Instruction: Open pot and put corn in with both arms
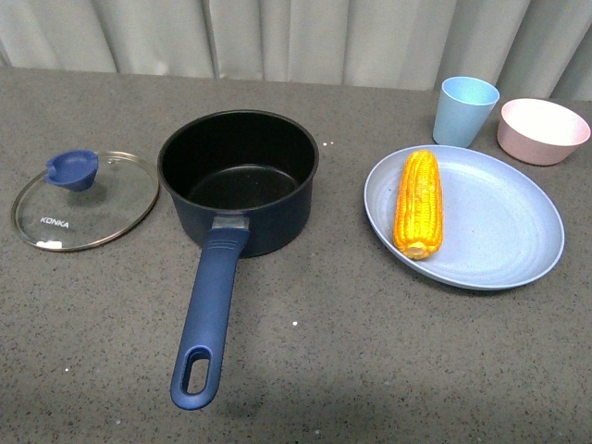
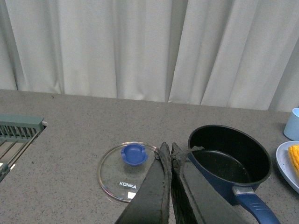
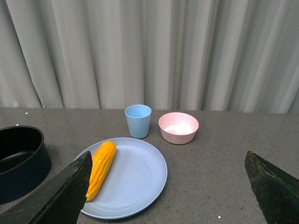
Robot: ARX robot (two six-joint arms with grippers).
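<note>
— Front view: pot status?
— Logged as open. The lid is seen flat on the table, knob up, just left of the pot; contact can't be told. The pot's handle is pointed back toward the robot. Nothing is seen inside.
— And the corn?
— It is laid on the left part of the plate, right of the pot and apart from it. Its long axis is run near-to-far, almost straight. A cup and a bowl are noted behind the plate, not needed.
— Grippers? No arm is shown in the front view.
— Wrist views are used. The left gripper is pressed together on nothing, shown over the spot between lid and pot; height can't be told. The right gripper is spread wide, nothing between the fingers, held back from the plate.
— Which arm is tagged for the pick?
— The right one, as a judgement: the corn is on its side of the pot, and in the right wrist view it is shown ahead of the spread fingers, offset toward the pot side.
— Key relation?
— The fingers would have to be closed across the corn's short width, so the gap is to be set square to that near-far axis. Then the corn is to be carried left to the pot. Opening is judged done; the corn step is not yet started.
</note>
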